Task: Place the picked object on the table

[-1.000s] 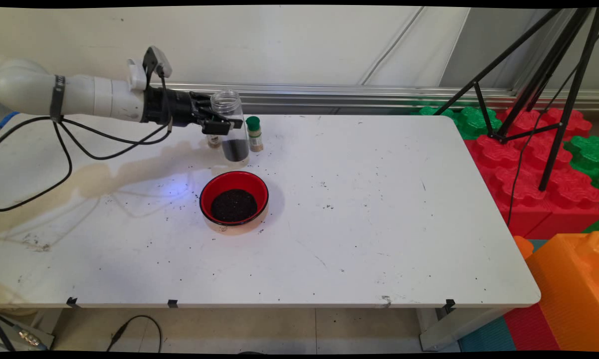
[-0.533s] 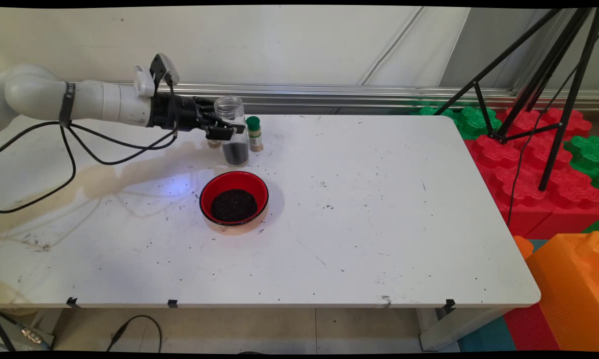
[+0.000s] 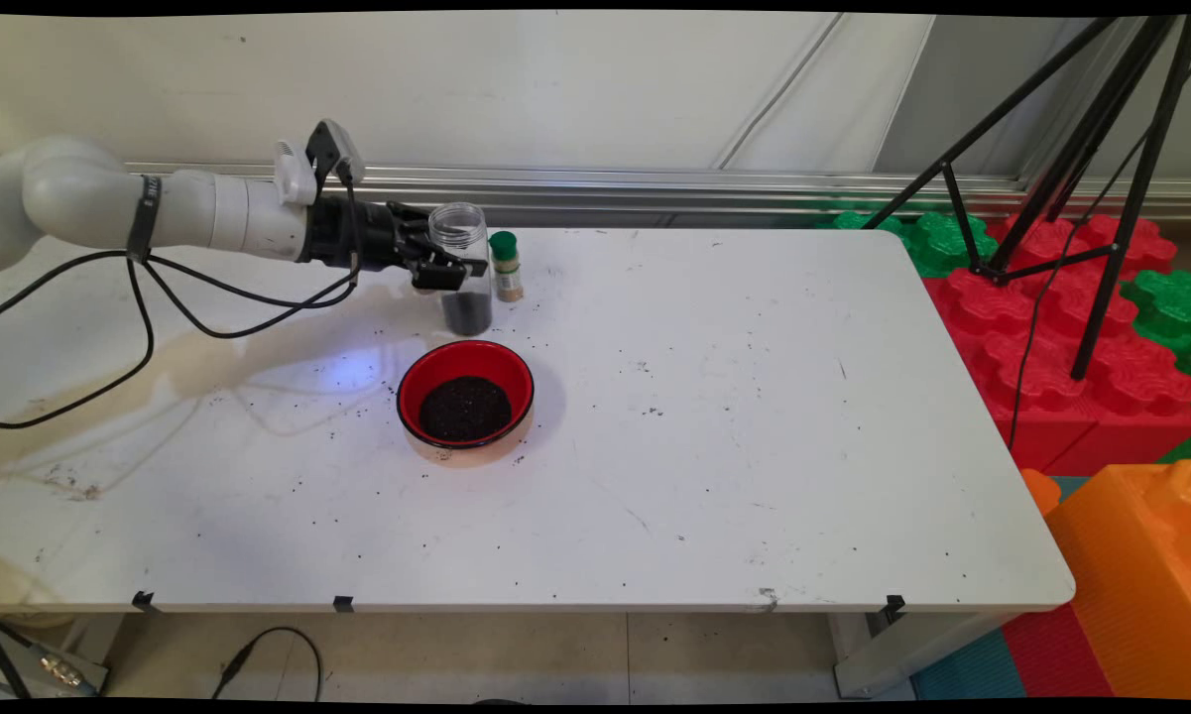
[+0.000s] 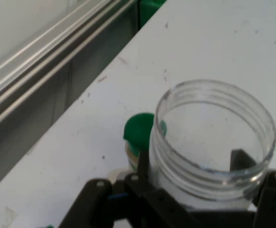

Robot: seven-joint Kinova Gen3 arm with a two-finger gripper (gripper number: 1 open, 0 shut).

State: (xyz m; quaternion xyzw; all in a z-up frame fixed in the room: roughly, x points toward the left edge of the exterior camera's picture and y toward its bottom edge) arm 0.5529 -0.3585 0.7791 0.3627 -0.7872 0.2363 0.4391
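Lowered since earlier, the gripper (image 3: 451,270) pinches an open jar (image 3: 461,268) upright beside a green-capped bottle (image 3: 505,266), behind a red bowl (image 3: 466,393).

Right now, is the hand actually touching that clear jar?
Touching. In the hand view the hand has a finger on each side of the jar, pressed against its wall just below the open rim. The main view agrees.

Gripper (image 4: 202,190): fingers clamped on either side of the clear jar (image 4: 214,142).
Jar: open-mouthed, lidless, directly ahead of the hand.
Green-capped bottle (image 4: 139,135): just left of the jar, partly hidden behind it.
Table (image 4: 214,42): white, speckled.
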